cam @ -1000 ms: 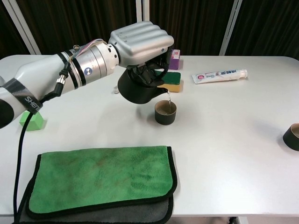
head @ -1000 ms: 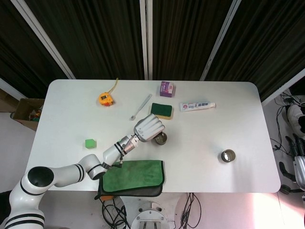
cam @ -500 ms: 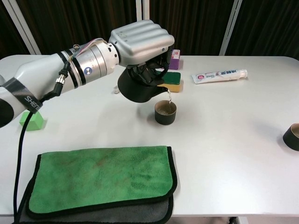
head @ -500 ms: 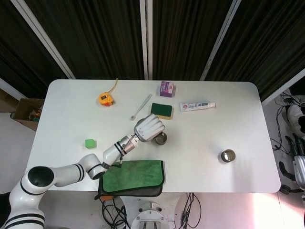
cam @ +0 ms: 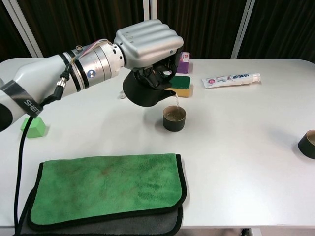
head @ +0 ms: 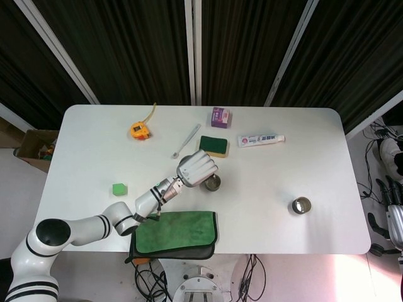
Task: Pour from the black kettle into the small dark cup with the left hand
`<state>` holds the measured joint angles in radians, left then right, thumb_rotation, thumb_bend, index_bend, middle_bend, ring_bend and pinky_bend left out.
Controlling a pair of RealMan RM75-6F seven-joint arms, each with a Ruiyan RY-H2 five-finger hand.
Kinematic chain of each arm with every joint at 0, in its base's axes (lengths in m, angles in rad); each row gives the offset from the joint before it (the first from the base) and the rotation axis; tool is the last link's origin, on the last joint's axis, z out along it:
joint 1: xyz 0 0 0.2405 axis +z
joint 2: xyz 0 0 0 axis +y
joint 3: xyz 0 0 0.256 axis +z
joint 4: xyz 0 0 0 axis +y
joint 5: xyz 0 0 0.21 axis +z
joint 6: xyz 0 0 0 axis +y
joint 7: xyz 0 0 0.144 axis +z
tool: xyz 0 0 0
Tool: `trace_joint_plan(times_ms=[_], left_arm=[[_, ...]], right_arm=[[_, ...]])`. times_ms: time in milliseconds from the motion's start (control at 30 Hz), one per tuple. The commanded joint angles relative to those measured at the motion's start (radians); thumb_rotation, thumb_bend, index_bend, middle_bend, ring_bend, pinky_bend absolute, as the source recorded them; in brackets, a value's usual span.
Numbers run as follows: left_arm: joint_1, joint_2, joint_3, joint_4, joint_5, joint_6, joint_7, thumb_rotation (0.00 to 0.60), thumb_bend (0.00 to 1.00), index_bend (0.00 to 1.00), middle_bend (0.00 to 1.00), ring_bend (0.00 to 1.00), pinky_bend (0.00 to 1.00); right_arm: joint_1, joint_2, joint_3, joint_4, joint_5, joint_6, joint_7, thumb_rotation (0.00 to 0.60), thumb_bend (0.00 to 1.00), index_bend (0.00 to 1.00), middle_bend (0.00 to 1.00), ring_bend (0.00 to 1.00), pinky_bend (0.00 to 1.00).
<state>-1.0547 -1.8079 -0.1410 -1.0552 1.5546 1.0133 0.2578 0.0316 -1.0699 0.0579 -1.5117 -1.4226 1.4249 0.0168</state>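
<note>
My left hand (cam: 147, 42) grips the black kettle (cam: 143, 93) from above and holds it tilted, its spout just over the small dark cup (cam: 174, 118). A thin stream (cam: 176, 101) runs from the spout into the cup, which holds pale liquid. From the head view the left hand (head: 196, 168) covers most of the kettle, and the cup (head: 213, 183) peeks out at its right. My right hand (head: 391, 211) hangs off the table's right side, fingers apart and empty, partly cut by the frame edge.
A green cloth (cam: 106, 191) lies at the near edge, a green cube (cam: 33, 127) to the left. Behind the kettle are a green-yellow sponge (cam: 181, 84), a purple box (cam: 184, 62), a toothpaste tube (cam: 231, 78), a spoon (head: 185, 141) and a tape measure (head: 140, 130). A second cup (cam: 308, 143) stands far right.
The kettle has kept about the same height and tilt while the stream keeps falling into the cup. The right hand has not moved.
</note>
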Motion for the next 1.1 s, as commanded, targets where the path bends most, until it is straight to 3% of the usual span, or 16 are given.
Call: trace_joint_plan(times_ms=[33,1100], left_arm=[[0.000,0.001,0.002,0.000,0.001,-0.001,0.000,0.600,0.26,1.00,1.00,0.99,0.85],[0.001,0.002,0.013,0.005,0.012,-0.002,0.007,0.600,0.26,1.00,1.00,0.99,0.85]], right_arm=[[0.000,0.000,0.000,0.000,0.000,0.000,0.000,0.600,0.36,0.00,0.00,0.00,0.00],[0.000,-0.002,-0.002,0.002,0.000,-0.001,0.003,0.600,0.36,0.00,0.00,0.00,0.00]])
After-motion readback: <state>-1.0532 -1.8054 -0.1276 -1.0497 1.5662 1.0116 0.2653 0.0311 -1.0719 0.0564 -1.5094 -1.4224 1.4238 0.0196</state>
